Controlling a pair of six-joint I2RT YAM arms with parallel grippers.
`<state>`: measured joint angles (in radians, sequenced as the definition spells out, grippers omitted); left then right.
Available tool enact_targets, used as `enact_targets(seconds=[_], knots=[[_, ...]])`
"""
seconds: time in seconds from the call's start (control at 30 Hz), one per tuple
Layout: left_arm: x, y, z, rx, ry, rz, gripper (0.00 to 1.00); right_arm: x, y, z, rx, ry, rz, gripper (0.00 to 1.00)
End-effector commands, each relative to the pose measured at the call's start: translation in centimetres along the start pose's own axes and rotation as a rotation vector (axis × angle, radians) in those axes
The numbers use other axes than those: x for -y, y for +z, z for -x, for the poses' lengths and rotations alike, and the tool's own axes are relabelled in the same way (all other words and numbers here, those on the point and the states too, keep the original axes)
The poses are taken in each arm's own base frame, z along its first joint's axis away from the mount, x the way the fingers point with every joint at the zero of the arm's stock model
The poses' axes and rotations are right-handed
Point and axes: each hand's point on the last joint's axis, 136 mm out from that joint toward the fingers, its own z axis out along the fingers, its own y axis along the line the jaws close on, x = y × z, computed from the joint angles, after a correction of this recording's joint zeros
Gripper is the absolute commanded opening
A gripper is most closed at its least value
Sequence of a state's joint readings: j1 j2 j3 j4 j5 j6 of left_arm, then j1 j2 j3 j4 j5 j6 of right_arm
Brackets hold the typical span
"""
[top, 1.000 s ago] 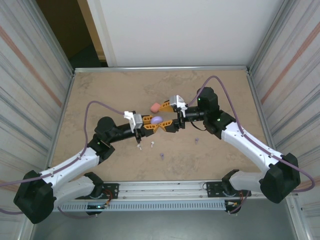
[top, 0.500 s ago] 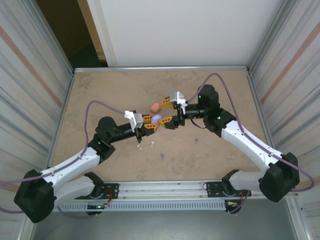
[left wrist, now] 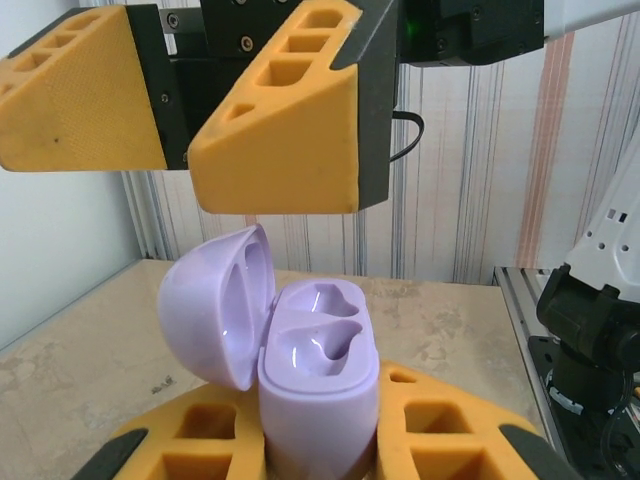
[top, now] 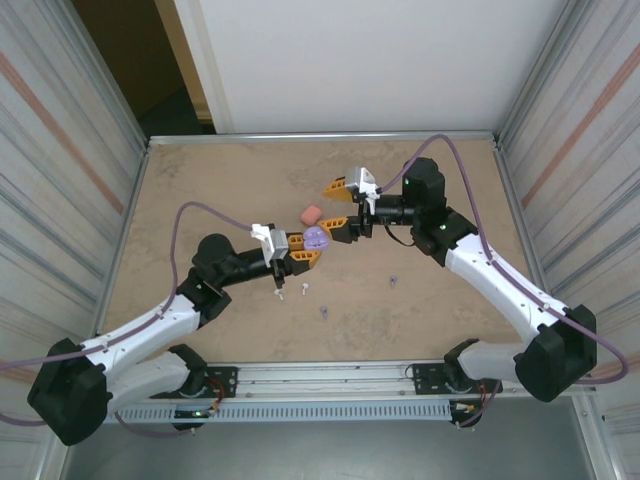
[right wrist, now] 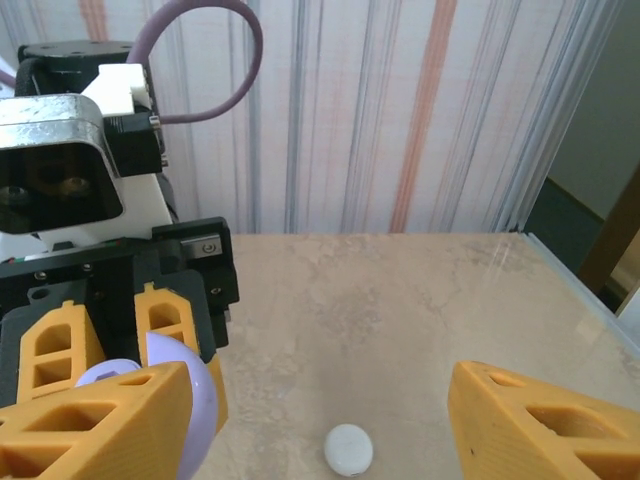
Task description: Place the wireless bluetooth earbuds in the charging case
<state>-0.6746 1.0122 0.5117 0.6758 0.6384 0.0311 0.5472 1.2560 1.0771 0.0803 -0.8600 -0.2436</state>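
L gripper (top: 302,252): clamped on the purple case (left wrist: 318,385), holding it upright above the table (top: 200,180).
Purple case: lid (left wrist: 215,310) hinged open to one side; both wells (left wrist: 322,335) bare, no bud seated.
R gripper (top: 337,207): jaws apart, nothing btwn them; in the L wrist view its fingers (left wrist: 285,110) hang just above the open case.
Purple earbuds (top: 324,312): one lies on the table near the front edge, the other (top: 394,281) off to the R; both well apart from the case.
White earbuds (top: 282,294): two tiny pale items below the L gripper, prob. the white pair; too small to be sure.
Other cases: pink case (top: 310,214) on the table just beside the purple one; white case (right wrist: 348,449) on the table btwn the R fingers, shut.
Progress: early stage. Case picked up and opened; no earbud inserted.
Remaining: R gripper to fetch each purple earbud and seat it in a well; other colours untouched.
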Motion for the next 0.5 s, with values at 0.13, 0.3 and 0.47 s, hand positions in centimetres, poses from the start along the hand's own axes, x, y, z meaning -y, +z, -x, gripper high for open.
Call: enact_targets(seconds=[0.13, 0.3, 0.47], knots=[[-1.1, 0.1, 0.7, -0.005, 0.036, 0.065, 0.00, -0.7, -2.4, 1.5, 0.028, -0.028, -0.055, 0.70], [-1.8, -0.4, 0.0, -0.029, 0.041, 0.125, 0.00, -0.6, -4.1, 0.6, -0.010, -0.021, -0.158, 0.77], [-2.4, -1.3, -0.6, -0.076, 0.070, 0.188, 0.00, 0.6, -5.8, -0.8, -0.062, 0.004, -0.298, 0.99]])
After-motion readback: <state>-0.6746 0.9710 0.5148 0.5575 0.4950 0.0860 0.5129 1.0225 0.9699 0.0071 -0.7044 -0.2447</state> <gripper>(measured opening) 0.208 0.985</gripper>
